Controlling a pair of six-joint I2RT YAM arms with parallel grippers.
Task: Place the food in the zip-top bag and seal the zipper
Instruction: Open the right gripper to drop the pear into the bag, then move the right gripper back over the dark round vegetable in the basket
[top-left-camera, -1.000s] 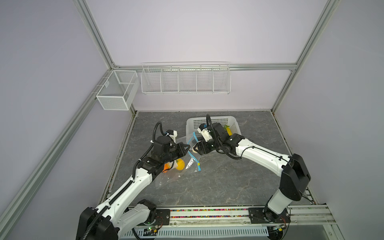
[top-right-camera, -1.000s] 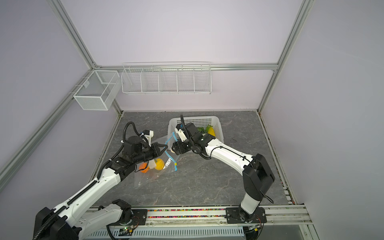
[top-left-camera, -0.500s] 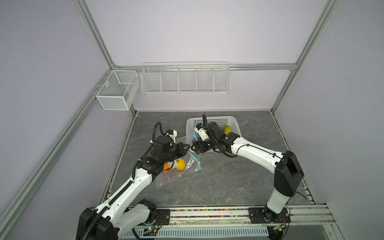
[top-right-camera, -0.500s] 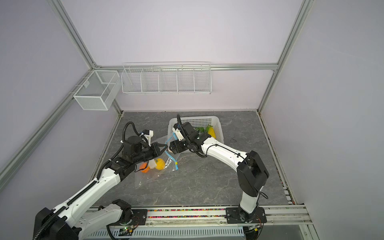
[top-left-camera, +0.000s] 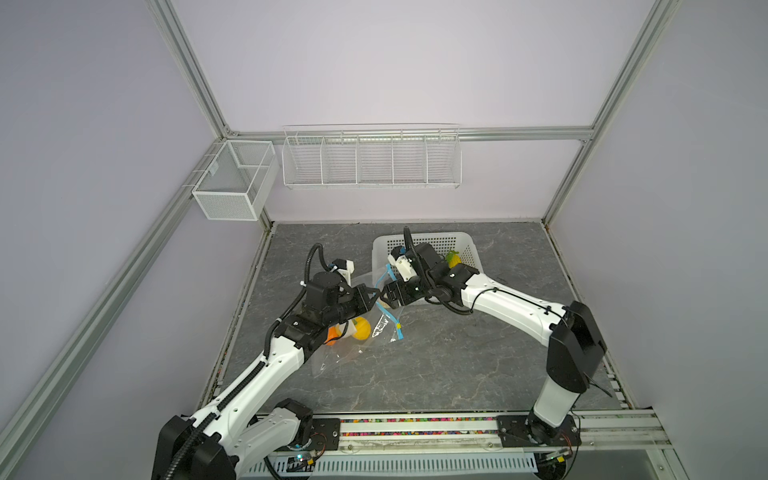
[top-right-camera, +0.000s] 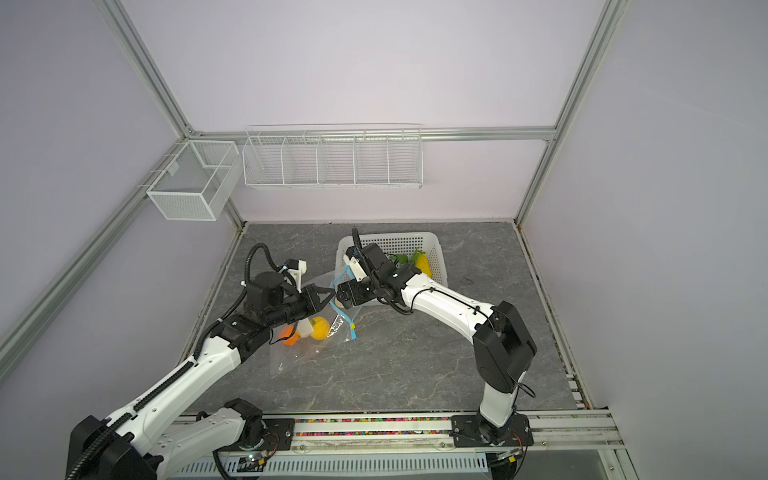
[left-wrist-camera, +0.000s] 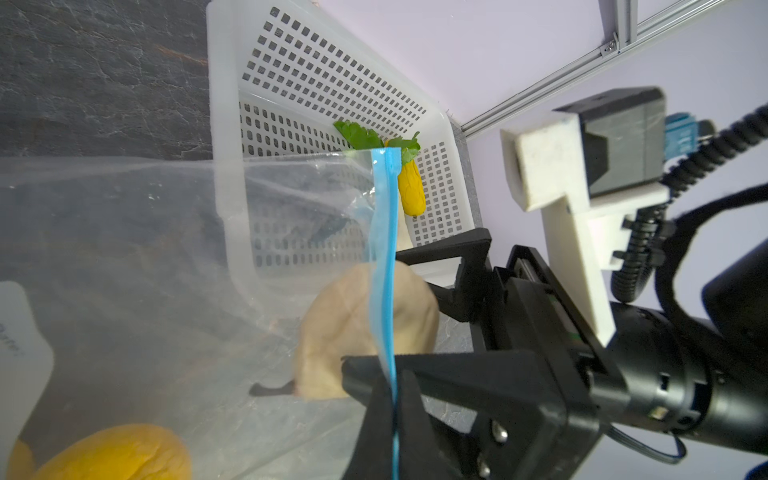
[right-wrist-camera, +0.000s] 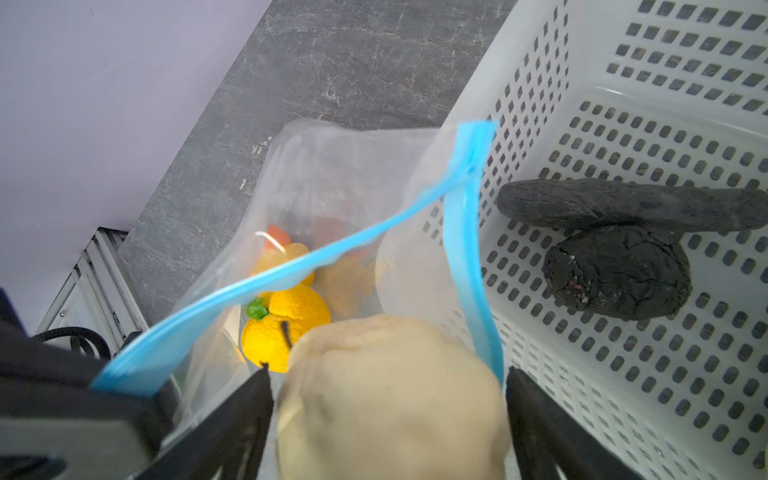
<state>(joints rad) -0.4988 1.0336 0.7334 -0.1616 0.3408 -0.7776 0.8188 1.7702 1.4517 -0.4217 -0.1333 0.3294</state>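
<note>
The left fingers (top-left-camera: 366, 296) pinch the zipper (left-wrist-camera: 384, 249), holding the mouth of the zip-top bag (top-right-camera: 299, 353) open just left of the basket (top-left-camera: 457, 243) wall. The right fingers (right-wrist-camera: 536, 419) stand wide either side of the beige piece (right-wrist-camera: 390, 399) at that mouth's blue edge; gripping or not, I cannot tell. Open bench (top-left-camera: 457, 365) lies near and right.

Pinched in our left gripper (left-wrist-camera: 392, 382), the zip-top bag (left-wrist-camera: 124, 249) is glossy, crinkled clear plastic; the beige fruit (right-wrist-camera: 390, 415) at our right gripper (right-wrist-camera: 388, 374) looks matt, smooth.
</note>
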